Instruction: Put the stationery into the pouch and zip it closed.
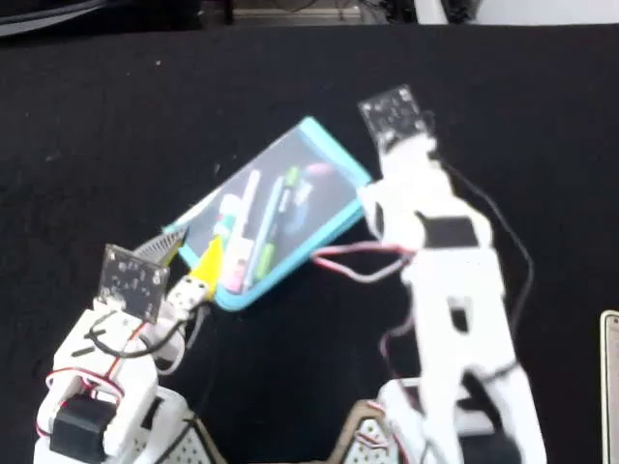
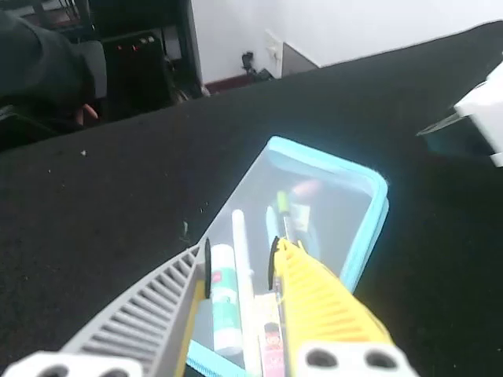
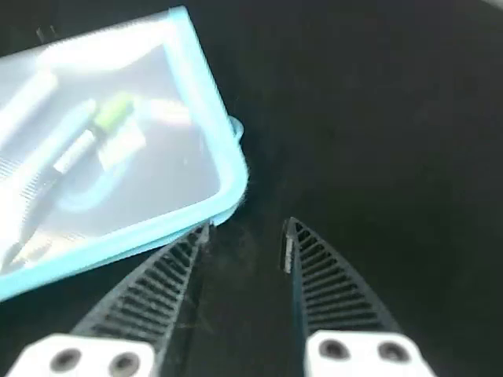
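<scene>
The pouch (image 1: 290,184) is translucent with light blue trim and lies at a slant in the middle of the black table. Inside it I see a glue stick (image 2: 224,302), a white pen (image 2: 240,251) and a green-capped marker (image 3: 114,114). My left gripper (image 2: 240,255) is open, its grey and yellow fingers straddling the pouch's (image 2: 330,196) near end; in the high view it (image 1: 184,249) sits at the pouch's lower left end. My right gripper (image 3: 247,232) is open just off the pouch's (image 3: 157,173) other end, its grey finger (image 3: 189,251) against the blue edge.
The right arm (image 1: 435,232) stands over the table beside the pouch, and its red and white cables (image 1: 348,263) hang along the pouch's long side. A white object (image 1: 610,377) lies at the table's right edge. Black cloth surrounds the pouch.
</scene>
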